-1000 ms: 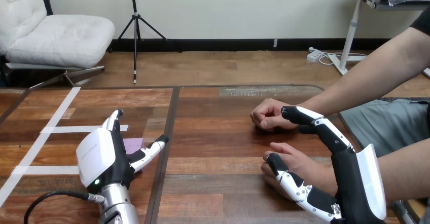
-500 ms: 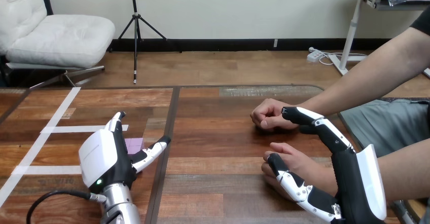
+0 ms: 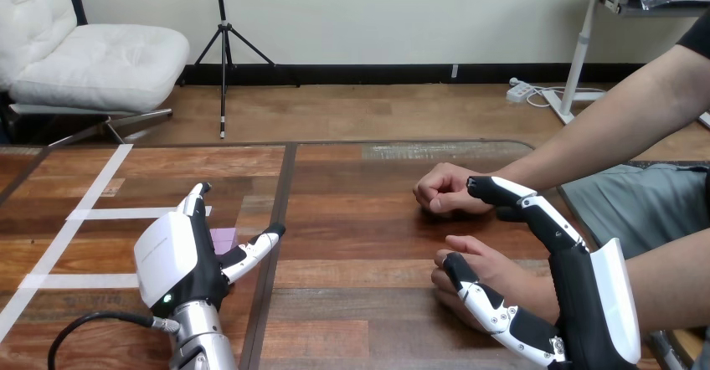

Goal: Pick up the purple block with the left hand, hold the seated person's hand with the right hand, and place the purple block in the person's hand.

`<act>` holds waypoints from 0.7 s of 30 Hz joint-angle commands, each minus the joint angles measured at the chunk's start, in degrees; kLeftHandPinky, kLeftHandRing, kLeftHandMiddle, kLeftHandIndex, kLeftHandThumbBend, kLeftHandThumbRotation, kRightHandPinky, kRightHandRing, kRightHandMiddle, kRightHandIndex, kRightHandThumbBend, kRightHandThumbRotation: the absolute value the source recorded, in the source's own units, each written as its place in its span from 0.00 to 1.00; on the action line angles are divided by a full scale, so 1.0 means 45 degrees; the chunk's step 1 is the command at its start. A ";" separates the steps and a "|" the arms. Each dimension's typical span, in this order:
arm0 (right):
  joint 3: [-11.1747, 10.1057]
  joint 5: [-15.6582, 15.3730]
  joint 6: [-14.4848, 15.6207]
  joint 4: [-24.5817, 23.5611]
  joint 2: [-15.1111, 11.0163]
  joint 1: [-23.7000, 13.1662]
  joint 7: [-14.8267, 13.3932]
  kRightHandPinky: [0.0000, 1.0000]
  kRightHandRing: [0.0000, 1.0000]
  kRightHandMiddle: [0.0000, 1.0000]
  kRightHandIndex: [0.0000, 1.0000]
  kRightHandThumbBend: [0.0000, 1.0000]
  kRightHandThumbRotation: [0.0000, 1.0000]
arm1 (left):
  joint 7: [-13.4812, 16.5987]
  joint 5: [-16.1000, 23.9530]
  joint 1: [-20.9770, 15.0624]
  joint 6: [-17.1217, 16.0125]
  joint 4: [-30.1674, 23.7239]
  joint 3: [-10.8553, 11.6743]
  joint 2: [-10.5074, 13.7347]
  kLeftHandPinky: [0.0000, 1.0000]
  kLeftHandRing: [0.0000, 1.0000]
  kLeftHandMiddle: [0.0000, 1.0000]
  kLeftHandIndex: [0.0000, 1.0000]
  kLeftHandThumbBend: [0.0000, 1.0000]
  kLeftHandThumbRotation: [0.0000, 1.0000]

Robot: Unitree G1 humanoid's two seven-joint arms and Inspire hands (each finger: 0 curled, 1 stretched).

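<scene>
The purple block (image 3: 223,238) lies flat on the wooden table (image 3: 360,219) at the left. My left hand (image 3: 172,263) stands over it, open, its straight fingers on the block's left and its thumb reaching out past the block's right; the hand covers part of the block. At the right, the person's near hand (image 3: 479,261) rests on the table, loosely curled. My right hand (image 3: 586,299) brackets it, thumb along its near side and fingers stretched over its far side, not closed on it. The person's far hand (image 3: 444,190) is a fist just beyond those fingers.
White tape lines (image 3: 100,213) cross the table's left part. A dark seam (image 3: 280,211) runs between the two table boards, just right of the block. The person's forearms come in from the right edge.
My left hand has slid a little to the right and covers slightly more of the purple block. The right hand and both of the person's hands have stayed put.
</scene>
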 commanded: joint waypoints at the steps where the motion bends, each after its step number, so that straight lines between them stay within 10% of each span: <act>1: -0.0068 0.0232 0.0071 -0.0636 -0.0070 -0.0353 0.0083 0.71 0.77 0.76 0.75 0.49 0.28 | 0.0062 -0.0018 -0.1071 0.0000 0.0112 -0.0043 0.0103 0.77 0.83 0.87 0.87 0.90 0.60; 21: -0.0086 0.0249 0.0210 -0.0827 -0.0088 -0.0281 0.0281 0.71 0.77 0.76 0.75 0.49 0.27 | 0.0019 -0.0005 -0.1182 -0.0107 0.0370 -0.0098 0.0097 0.78 0.84 0.87 0.88 0.89 0.60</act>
